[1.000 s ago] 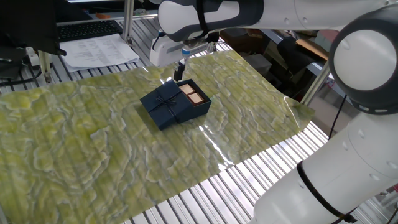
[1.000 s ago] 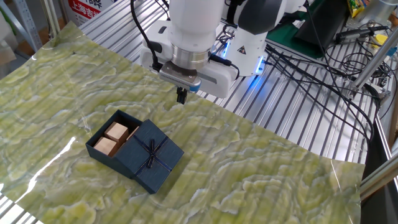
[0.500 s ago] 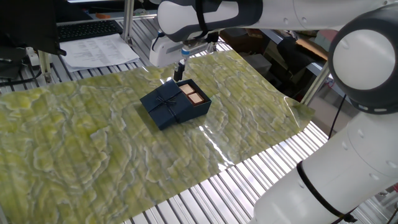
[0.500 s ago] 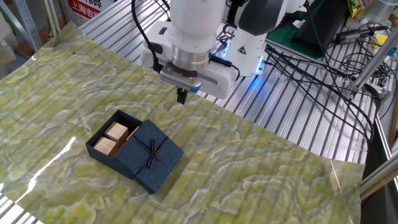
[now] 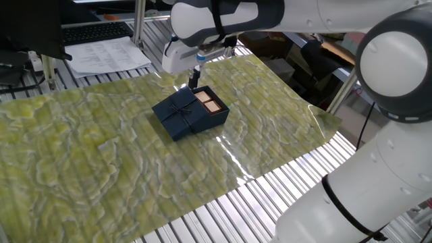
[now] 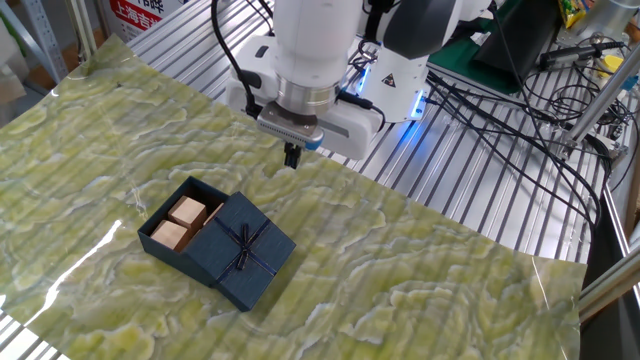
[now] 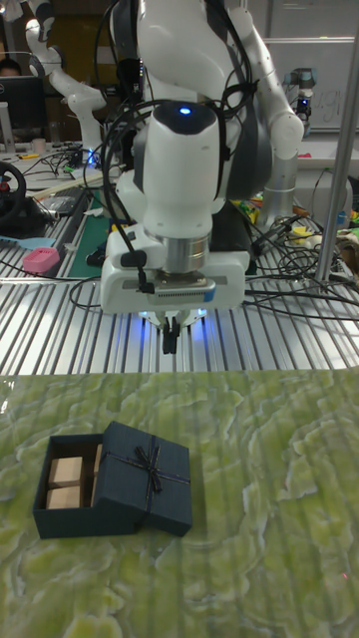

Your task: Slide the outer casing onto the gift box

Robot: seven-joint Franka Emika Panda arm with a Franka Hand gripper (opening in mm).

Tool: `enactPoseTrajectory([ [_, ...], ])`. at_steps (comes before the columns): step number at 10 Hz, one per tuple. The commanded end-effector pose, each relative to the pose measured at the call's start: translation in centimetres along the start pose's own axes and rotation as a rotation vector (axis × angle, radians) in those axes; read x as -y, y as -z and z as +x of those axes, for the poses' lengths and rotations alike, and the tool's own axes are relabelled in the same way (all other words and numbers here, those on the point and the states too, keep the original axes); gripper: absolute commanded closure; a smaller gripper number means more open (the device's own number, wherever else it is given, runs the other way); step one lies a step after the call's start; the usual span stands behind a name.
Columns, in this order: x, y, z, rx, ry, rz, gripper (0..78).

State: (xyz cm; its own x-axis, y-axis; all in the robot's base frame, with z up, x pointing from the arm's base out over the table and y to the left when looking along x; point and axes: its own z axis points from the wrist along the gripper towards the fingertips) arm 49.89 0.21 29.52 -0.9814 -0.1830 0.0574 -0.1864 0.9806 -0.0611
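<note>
The navy outer casing with a thin ribbon bow covers about half of the gift box, whose tan blocks still show at the uncovered end. Both lie on the green patterned mat. My gripper hangs shut above the mat, behind the box and clear of it, with nothing held between its fingers.
The green mat covers a slatted metal table. Papers and a keyboard lie at the back left in one fixed view. Cables and equipment crowd the far side behind the arm's base.
</note>
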Motion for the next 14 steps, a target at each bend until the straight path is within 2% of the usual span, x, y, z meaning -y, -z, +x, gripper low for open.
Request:
enactPoseTrajectory([
  [1,0.0,-0.4,-0.1,0.003,0.001,0.001,77.6],
  [8,0.0,-1.4,-0.2,0.004,0.004,-0.002,77.6],
  [14,0.0,-1.5,-0.1,0.000,0.006,0.002,77.6],
])
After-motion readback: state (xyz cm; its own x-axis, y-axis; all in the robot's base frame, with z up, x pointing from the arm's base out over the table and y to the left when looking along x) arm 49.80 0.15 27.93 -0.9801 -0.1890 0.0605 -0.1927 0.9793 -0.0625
